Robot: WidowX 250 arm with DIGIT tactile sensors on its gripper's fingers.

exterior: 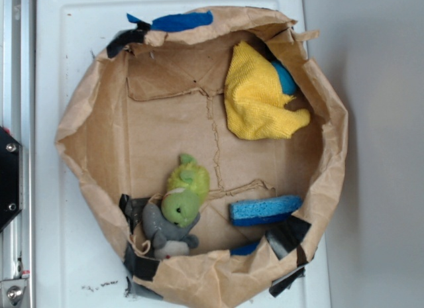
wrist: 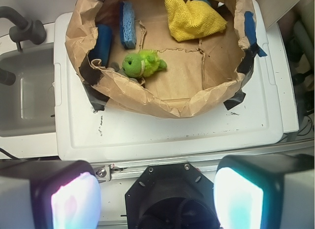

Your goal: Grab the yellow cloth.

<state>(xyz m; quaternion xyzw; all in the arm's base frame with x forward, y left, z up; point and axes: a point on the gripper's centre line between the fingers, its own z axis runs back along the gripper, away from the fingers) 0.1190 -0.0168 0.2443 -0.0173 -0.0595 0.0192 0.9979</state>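
White tabletop [wrist: 162,135]; end effector [wrist: 157,197] spread wide, empty, far from yellow cloth [wrist: 192,17].

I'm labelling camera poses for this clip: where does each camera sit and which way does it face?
Exterior: overhead, looking straight down into the paper-bag bin on the white tray; only a black robot part at the left edge shows.
Wrist: on the arm, back from the bin, looking forward and down at it; the gripper fingers frame the bottom, spread apart, holding nothing.
Shared: both show the yellow cloth, the green plush toy and the blue sponge.
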